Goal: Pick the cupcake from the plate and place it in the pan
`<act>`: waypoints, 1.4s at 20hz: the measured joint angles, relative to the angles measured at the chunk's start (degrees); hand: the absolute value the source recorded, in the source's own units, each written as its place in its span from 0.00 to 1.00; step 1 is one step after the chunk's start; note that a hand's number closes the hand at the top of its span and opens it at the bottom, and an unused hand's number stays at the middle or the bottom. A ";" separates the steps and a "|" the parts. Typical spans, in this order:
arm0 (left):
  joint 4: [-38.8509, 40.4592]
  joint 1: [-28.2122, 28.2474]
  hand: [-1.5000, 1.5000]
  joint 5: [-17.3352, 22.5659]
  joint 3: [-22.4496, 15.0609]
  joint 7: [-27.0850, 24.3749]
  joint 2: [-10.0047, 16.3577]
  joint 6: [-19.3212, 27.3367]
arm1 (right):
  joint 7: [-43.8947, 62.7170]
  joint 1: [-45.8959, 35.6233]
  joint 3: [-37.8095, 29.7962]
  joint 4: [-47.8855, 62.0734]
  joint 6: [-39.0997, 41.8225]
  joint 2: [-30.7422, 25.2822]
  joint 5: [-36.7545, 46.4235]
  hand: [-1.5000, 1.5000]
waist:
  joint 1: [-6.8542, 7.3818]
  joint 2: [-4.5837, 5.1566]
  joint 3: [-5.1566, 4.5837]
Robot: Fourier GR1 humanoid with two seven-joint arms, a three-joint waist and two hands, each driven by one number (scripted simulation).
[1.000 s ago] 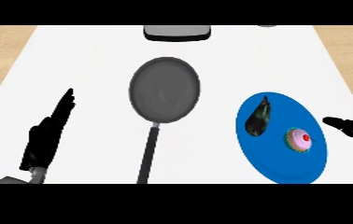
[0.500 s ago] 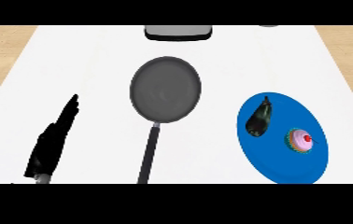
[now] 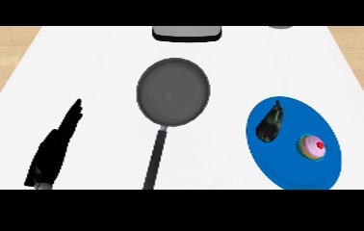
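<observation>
A cupcake [image 3: 313, 146] with pink frosting and a red cherry sits on the blue plate [image 3: 292, 165] at the right. A dark grey pan [image 3: 173, 92] lies in the middle of the white counter, its handle [image 3: 156, 158] running toward the lower edge. My left hand [image 3: 55, 148] rests at the lower left with its fingers straight and pointing away, far from the pan and the plate. It holds nothing. My right hand does not show in the head view.
A dark eggplant [image 3: 271, 121] lies on the plate's far half, next to the cupcake. A grey box-shaped object [image 3: 186, 32] stands at the counter's far edge, with a small grey thing [image 3: 281, 27] at the far right. Wood floor shows at both sides.
My right hand, seen at the right edge a second ago, has left the view. My left hand has turned edge-on and drawn slightly inward. Pan, plate and cupcake have not moved.
</observation>
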 measured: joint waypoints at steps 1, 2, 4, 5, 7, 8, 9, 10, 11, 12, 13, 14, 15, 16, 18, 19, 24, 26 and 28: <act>0.42 -0.62 0.50 -0.14 0.41 0.17 -0.17 -0.46 | 1.36 -1.80 0.67 0.30 0.87 0.09 0.30 0.00 | 0.03 0.04 0.01; 0.61 -0.87 0.50 -0.39 0.66 0.32 -0.44 -0.68 | 3.06 -2.89 1.58 -0.20 1.24 0.53 0.80 0.00 | 0.01 0.05 0.00; -1.27 -0.19 0.50 -1.09 0.84 1.68 -0.34 -0.58 | 6.67 -4.67 3.01 -0.90 2.33 1.32 1.07 0.00 | 0.04 0.03 0.01; -1.14 -0.39 0.50 -1.11 1.16 1.67 -0.46 -1.16 | 8.91 -6.30 3.60 -0.95 3.01 1.58 0.91 0.00 | 0.06 0.04 0.02; -1.50 -0.43 0.50 -1.98 1.19 2.33 -1.17 -0.95 | 11.94 -8.90 5.34 -0.35 4.25 2.92 1.38 0.00 | 0.15 0.07 0.02; -1.38 0.19 0.50 -1.80 1.62 1.75 -1.07 -1.57 | 13.84 -9.65 6.04 -0.99 5.05 3.17 1.17 0.00 | 0.13 0.06 0.01; -1.38 0.19 0.50 -1.60 2.14 1.63 -0.94 -2.22 | 15.39 -10.98 7.12 -0.70 5.62 3.93 1.54 0.00 | 0.20 0.07 0.00; -0.73 -0.11 0.50 -1.75 2.36 1.55 -1.48 -2.52 | 16.69 -11.97 7.81 -0.66 6.34 4.53 1.90 0.00 | 0.13 0.08 0.01; -1.22 0.43 0.50 -2.29 2.21 1.55 -1.89 -2.33 | 18.06 -12.52 8.51 -1.06 6.82 5.05 2.40 0.00 | 0.09 0.06 0.01; -1.83 0.32 0.50 -2.46 2.42 2.42 -1.99 -2.31 | 19.05 -13.41 8.95 -0.80 7.90 5.12 2.81 0.00 | 0.08 0.06 0.02; -1.90 -0.22 0.50 -2.33 3.08 2.93 -1.78 -2.90 | 19.95 -14.18 9.67 -0.48 8.69 5.64 3.37 0.00 | 0.05 0.07 0.01; -2.27 0.57 0.50 -2.16 3.64 2.53 -1.45 -3.40 | 21.20 -14.39 10.32 -1.06 9.43 5.86 3.69 0.00 | 0.04 0.04 0.02; -1.82 0.95 0.50 -2.27 3.95 1.85 -1.61 -3.63 | 22.29 -15.01 11.04 -0.97 10.58 5.96 3.95 0.00 | 0.05 0.05 0.01; -1.93 1.06 0.50 -2.31 4.18 1.98 -1.71 -3.86 | 23.85 -15.44 11.85 -1.37 11.31 6.33 4.18 0.00 | 0.02 0.04 0.01; -2.36 1.03 0.50 -3.30 3.94 2.60 -2.52 -3.51 | 26.26 -16.29 13.03 -1.57 12.94 6.95 4.28 0.00 | -0.07 0.03 0.02; -1.31 0.79 0.50 -3.74 3.98 2.06 -3.23 -3.53 | 27.04 -16.05 13.52 -1.97 13.33 7.36 4.56 0.00 | -0.21 0.02 0.01; -2.00 1.72 0.50 -4.97 5.53 2.36 -3.92 -4.70 | 29.45 -18.29 14.77 -0.12 15.00 10.54 6.58 0.00 | -0.19 0.03 0.03; -0.73 0.30 0.50 -5.38 6.19 3.03 -4.72 -5.48 | 29.65 -18.05 14.99 0.10 15.29 11.89 7.27 0.00 | -0.34 0.02 0.02; -2.02 1.63 0.50 -6.35 5.97 3.14 -5.20 -5.46 | 29.43 -18.87 15.34 1.19 16.11 12.75 8.22 0.00 | -0.23 0.03 0.04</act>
